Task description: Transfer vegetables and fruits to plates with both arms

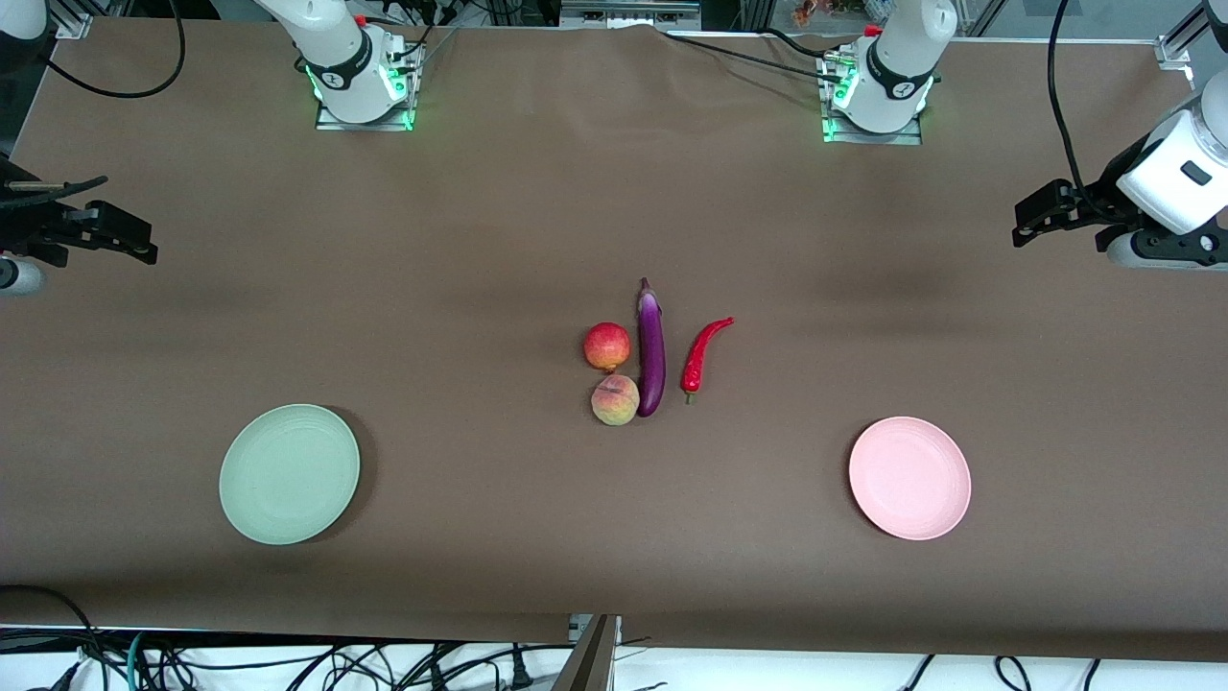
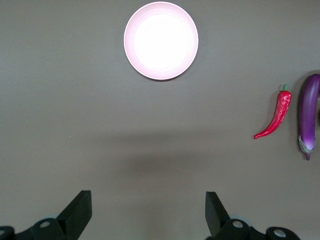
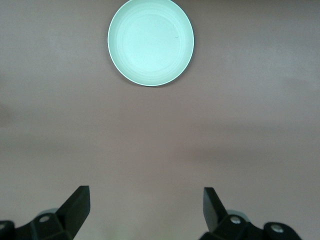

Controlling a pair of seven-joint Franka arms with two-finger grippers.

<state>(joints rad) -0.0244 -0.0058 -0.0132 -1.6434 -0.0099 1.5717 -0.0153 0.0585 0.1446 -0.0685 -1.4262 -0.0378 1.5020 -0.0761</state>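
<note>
At the table's middle lie a purple eggplant (image 1: 650, 350) (image 2: 308, 116), a red chili pepper (image 1: 702, 355) (image 2: 275, 117), a red apple-like fruit (image 1: 607, 346) and a pale peach (image 1: 615, 399), close together. The peach lies nearer the front camera than the apple. A mint green plate (image 1: 289, 473) (image 3: 150, 42) sits toward the right arm's end, a pink plate (image 1: 909, 477) (image 2: 161, 40) toward the left arm's end. My left gripper (image 1: 1031, 221) (image 2: 148, 212) hangs open and empty above bare table at its end. My right gripper (image 1: 129, 240) (image 3: 146, 210) hangs open and empty at the other end.
A brown cloth (image 1: 480, 240) covers the table. Both arm bases (image 1: 360, 82) stand along the edge farthest from the front camera. Cables (image 1: 288, 662) lie below the table's near edge.
</note>
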